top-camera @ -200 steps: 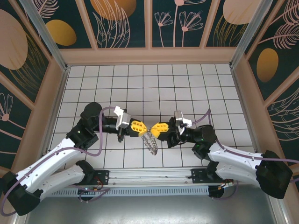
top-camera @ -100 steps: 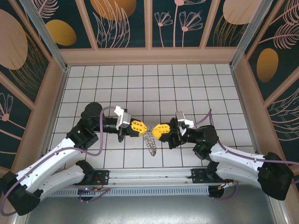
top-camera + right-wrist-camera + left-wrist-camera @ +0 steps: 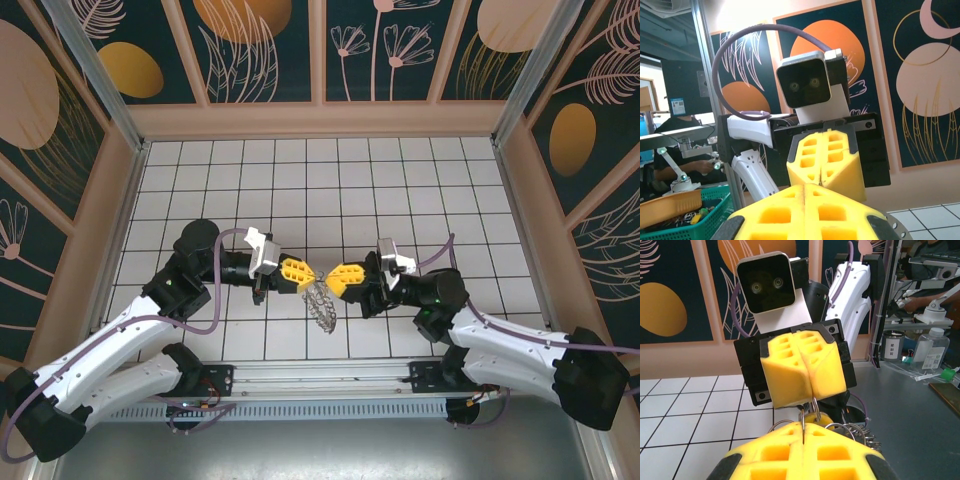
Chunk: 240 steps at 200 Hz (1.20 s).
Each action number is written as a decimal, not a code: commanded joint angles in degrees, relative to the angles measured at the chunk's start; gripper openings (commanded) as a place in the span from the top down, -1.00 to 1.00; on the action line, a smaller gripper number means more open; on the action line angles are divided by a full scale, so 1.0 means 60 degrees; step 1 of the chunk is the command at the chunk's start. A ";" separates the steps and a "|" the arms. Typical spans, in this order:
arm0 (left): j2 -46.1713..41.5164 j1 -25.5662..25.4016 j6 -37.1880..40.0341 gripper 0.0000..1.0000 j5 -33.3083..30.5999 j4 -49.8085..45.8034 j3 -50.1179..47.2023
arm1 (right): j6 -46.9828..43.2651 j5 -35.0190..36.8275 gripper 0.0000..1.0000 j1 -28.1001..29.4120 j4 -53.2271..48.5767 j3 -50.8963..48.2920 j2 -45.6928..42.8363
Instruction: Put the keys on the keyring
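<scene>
In the top view my left gripper (image 3: 311, 273) and right gripper (image 3: 327, 276) meet tip to tip above the tiled floor. The grey jagged keyring (image 3: 321, 304) hangs under them. In the left wrist view my left gripper (image 3: 803, 425) is shut on a thin wire loop of the keyring (image 3: 858, 432). Facing it, the right gripper (image 3: 810, 400) is shut on another loop. A small yellowish rounded piece (image 3: 818, 417) sits below those tips; I cannot tell if it is the keys. The right wrist view shows the right gripper (image 3: 805, 186) and left gripper (image 3: 821, 183) shut and almost touching.
Wooden walls with dark painted panels (image 3: 260, 50) enclose the white tiled floor (image 3: 320, 180) on three sides. A metal rail (image 3: 320, 378) runs along the near edge between the arm bases. Outside the cell are a green basket (image 3: 685, 220) and a bench with bottles (image 3: 930, 347).
The right arm has shifted slightly to the right and its wrist has turned a little. Both grippers stay shut, tip to tip, and the hanging keyring has swung slightly.
</scene>
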 commanded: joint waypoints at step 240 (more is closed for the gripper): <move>-0.0185 0.0000 0.0107 1.00 -0.0001 0.0184 0.0282 | 0.0124 -0.0058 1.00 -0.0108 0.0561 0.0261 0.0297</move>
